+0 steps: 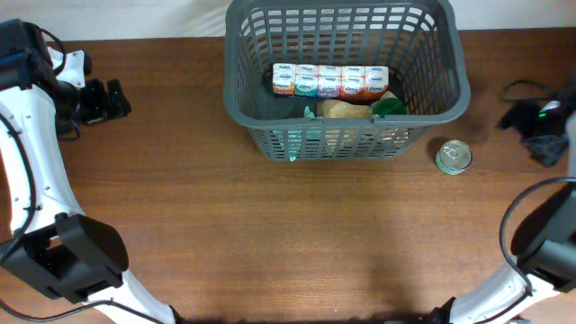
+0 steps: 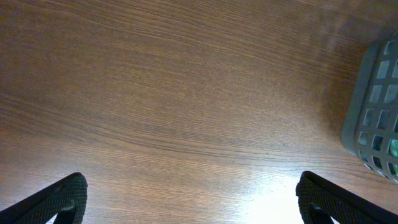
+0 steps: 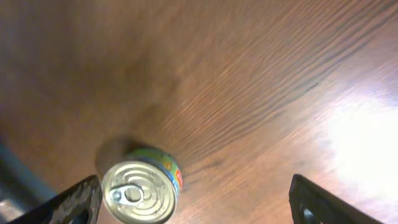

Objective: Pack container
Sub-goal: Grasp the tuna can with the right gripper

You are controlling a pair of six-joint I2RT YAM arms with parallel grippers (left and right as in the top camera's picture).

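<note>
The dark grey lattice basket (image 1: 252,108) stands at the back middle of the wooden table. It holds a row of small white cartons (image 1: 330,80), a tan item (image 1: 344,110) and something green (image 1: 389,104). A small tin can with a pull-tab lid (image 1: 453,157) stands on the table just right of the basket's front corner; it also shows in the right wrist view (image 3: 142,191). My left gripper (image 1: 115,99) is open and empty at the far left, with the basket's corner (image 2: 376,112) at its right. My right gripper (image 3: 199,202) is open above the table, the can just inside its left finger.
A black cable (image 1: 522,88) is attached to the right arm. The arms' white bases sit along the front edge at left (image 1: 81,261) and right (image 1: 540,270).
</note>
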